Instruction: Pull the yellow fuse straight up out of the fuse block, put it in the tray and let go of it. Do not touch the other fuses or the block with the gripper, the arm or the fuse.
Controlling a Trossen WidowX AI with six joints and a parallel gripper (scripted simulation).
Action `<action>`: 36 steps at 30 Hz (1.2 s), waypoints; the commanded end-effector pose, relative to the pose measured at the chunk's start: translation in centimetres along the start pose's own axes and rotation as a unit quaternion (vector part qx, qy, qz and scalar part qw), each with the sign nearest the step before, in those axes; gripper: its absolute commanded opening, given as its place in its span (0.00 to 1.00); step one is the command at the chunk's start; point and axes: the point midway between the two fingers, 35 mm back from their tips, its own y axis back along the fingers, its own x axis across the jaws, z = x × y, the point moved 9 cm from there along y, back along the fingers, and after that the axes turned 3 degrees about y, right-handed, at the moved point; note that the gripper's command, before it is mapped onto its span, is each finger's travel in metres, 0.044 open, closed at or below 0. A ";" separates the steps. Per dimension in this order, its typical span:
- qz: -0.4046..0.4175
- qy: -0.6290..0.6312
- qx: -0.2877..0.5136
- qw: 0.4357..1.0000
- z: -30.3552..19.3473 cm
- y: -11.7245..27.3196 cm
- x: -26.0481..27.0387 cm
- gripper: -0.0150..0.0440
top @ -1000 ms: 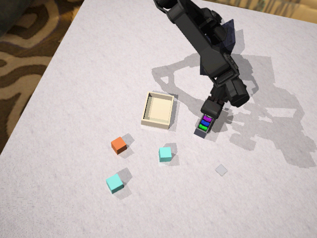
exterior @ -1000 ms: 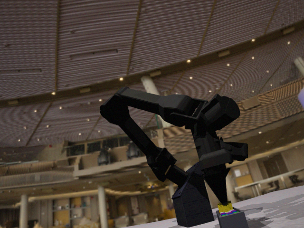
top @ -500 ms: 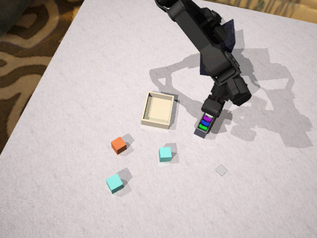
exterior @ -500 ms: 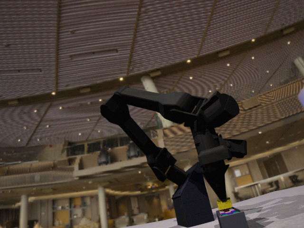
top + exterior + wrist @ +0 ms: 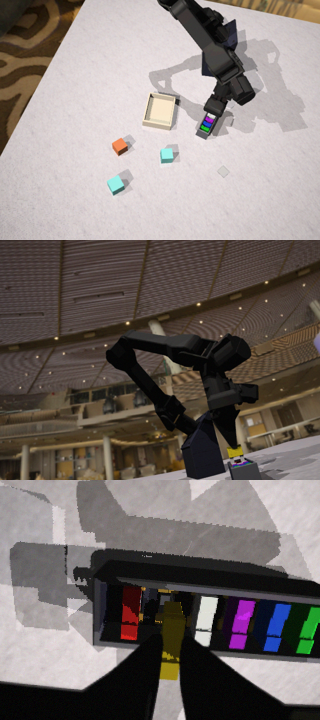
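The gripper (image 5: pixel 235 446) (image 5: pixel 171 639) is shut on the yellow fuse (image 5: pixel 235 452) (image 5: pixel 170 652), gripping its upper part. The fuse is upright, its yellow body above the dark grey fuse block (image 5: pixel 202 134) (image 5: pixel 246 471) (image 5: pixel 102 611). Two pale prongs show under it at about the block's rim; whether their ends are fully clear is hard to tell. In the wrist view the fuse hangs over an open slot between the red fuse (image 5: pixel 130 612) and the white fuse (image 5: pixel 206 615). The cream tray (image 5: pixel 156 125) holds nothing. The fingertips are hidden in the top view.
Magenta (image 5: pixel 209 119) (image 5: pixel 241 623), blue (image 5: pixel 206 124) (image 5: pixel 277 626) and green (image 5: pixel 204 128) (image 5: pixel 308 629) fuses sit in the block. An orange cube (image 5: pixel 119 146), two turquoise cubes (image 5: pixel 166 155) (image 5: pixel 115 184) and a flat grey square (image 5: pixel 223 171) lie on the table.
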 end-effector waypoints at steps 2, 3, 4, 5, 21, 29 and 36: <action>0.001 -0.003 -0.002 1.000 -0.1 0.3 0.0 0.25; 0.001 -0.003 -0.002 1.000 -0.1 0.4 0.0 0.25; 0.001 -0.003 -0.002 1.000 -0.1 0.4 0.0 0.25; 0.001 -0.003 -0.002 1.000 -0.1 0.5 0.0 0.25; 0.001 -0.003 -0.002 1.000 -0.1 2.7 0.0 0.25; 0.003 -0.003 -0.006 1.000 -1.4 2.8 -1.2 0.25; 0.005 -0.002 -0.013 1.000 -5.5 2.8 -4.1 0.25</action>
